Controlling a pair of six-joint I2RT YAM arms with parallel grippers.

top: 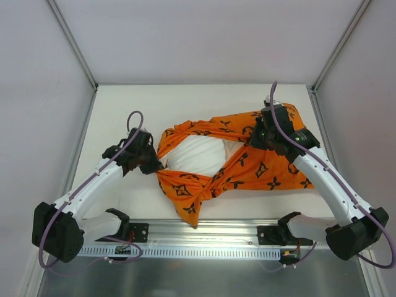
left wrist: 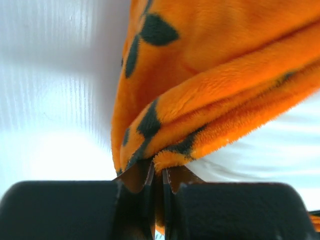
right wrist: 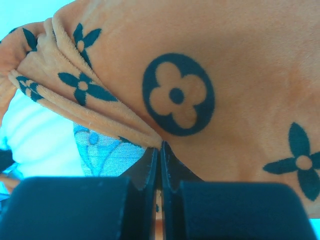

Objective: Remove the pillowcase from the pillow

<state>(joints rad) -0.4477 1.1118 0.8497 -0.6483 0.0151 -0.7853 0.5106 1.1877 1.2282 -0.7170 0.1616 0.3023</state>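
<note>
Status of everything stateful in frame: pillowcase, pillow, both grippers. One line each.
pillowcase: bunched and twisted, partly peeled back, not off the pillow.
pillow: white middle exposed, the rest under orange fabric.
left gripper: shut on a fold of the pillowcase at its left end.
right gripper: shut on pillowcase fabric toward its right end.

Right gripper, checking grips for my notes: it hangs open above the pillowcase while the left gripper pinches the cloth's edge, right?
No. The right gripper is shut on the pillowcase, as the right wrist view shows; the left gripper does pinch its edge.
</note>
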